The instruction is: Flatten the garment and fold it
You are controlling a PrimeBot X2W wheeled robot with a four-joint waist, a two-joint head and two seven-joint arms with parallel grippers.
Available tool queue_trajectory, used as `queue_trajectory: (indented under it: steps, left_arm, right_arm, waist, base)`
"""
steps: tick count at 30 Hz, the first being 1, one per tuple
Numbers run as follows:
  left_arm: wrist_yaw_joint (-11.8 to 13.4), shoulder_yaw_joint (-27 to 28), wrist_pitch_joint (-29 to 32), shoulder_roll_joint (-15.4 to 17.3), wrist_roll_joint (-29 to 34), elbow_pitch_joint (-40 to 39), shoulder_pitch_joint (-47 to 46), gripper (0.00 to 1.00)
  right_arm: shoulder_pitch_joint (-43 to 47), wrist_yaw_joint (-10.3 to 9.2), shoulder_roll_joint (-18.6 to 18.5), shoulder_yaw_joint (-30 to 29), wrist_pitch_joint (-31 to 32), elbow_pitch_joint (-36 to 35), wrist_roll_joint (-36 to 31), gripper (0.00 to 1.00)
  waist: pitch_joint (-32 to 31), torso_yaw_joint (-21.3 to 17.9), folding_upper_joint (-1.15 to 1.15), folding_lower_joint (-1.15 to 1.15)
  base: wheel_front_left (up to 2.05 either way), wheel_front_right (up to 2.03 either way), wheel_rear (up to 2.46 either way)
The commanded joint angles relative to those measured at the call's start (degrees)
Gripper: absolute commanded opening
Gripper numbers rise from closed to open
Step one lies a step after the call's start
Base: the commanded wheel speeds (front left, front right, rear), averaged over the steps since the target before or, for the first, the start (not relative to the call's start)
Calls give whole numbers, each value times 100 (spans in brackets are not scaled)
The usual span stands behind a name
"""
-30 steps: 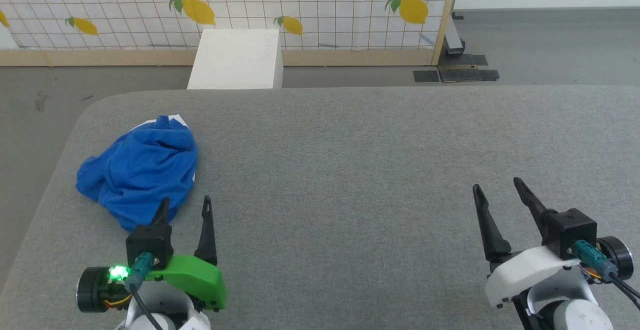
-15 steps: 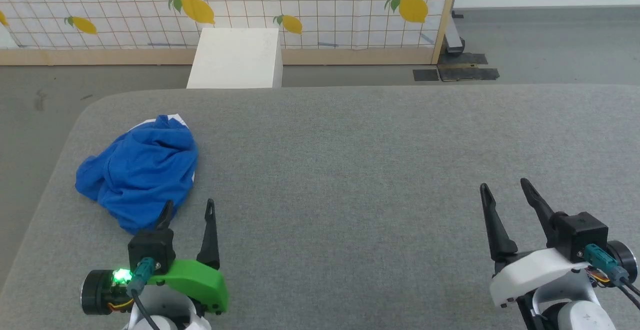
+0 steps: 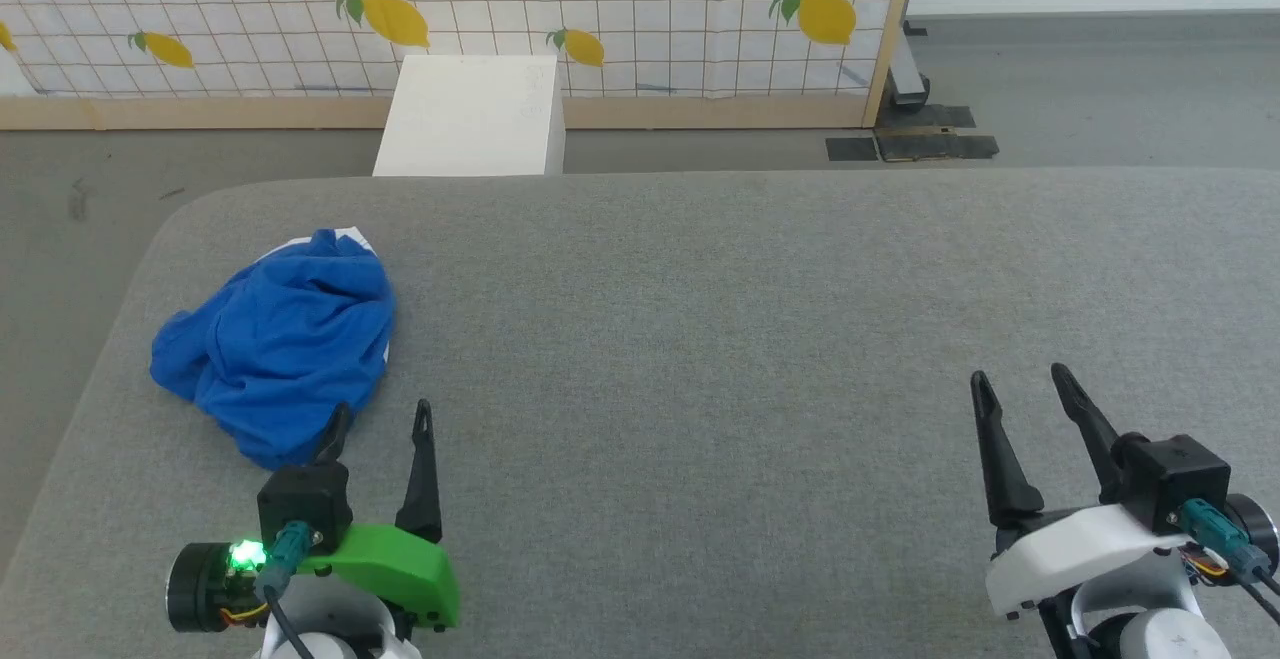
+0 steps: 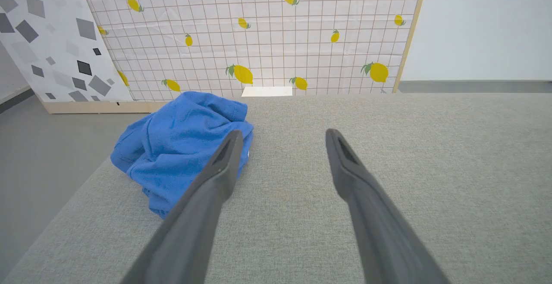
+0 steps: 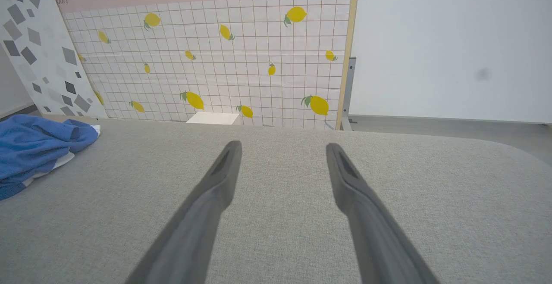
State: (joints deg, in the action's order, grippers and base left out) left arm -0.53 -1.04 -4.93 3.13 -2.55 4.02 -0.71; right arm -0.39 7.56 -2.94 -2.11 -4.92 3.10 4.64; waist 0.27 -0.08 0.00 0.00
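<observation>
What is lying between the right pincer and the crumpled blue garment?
Bare grey table, as the head view shows, from the right pincer to the blue garment; the open left pincer is at the garment's near edge.

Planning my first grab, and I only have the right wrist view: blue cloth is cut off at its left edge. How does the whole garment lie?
Observer: The garment is a crumpled heap near the left end of the table, not spread out.
Operator: Where is the left gripper?
Observer: The left gripper is right by the heap's near edge, jaws open with bare table between them.
Operator: And my own arm?
Observer: The right gripper sits near the opposite end, a wide stretch of bare table apart from the heap.
</observation>
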Motion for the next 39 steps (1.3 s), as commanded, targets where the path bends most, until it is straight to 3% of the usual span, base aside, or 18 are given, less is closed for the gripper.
queue_trajectory:
  steps: [1, 21, 39]
  left_arm:
    - [-54, -13, -65, -3, -45, 36, -49, 100]
    - [-97, -51, -299, -7, -131, 216, -122, 100]
    - [-117, -7, -510, 3, -220, 400, -164, 100]
  right_arm:
    - [99, -3, 2, -20, -61, 33, 67, 100]
    - [140, -4, 3, -63, -297, 227, 158, 100]
    - [119, -5, 4, 88, -509, 448, 217, 100]
  waist:
    - [1, 1, 0, 0]
    - [22, 166, 0, 0]
    - [41, 1333, 0, 0]
  base:
    - [0, 0, 0]
    - [0, 0, 0]
    - [0, 0, 0]
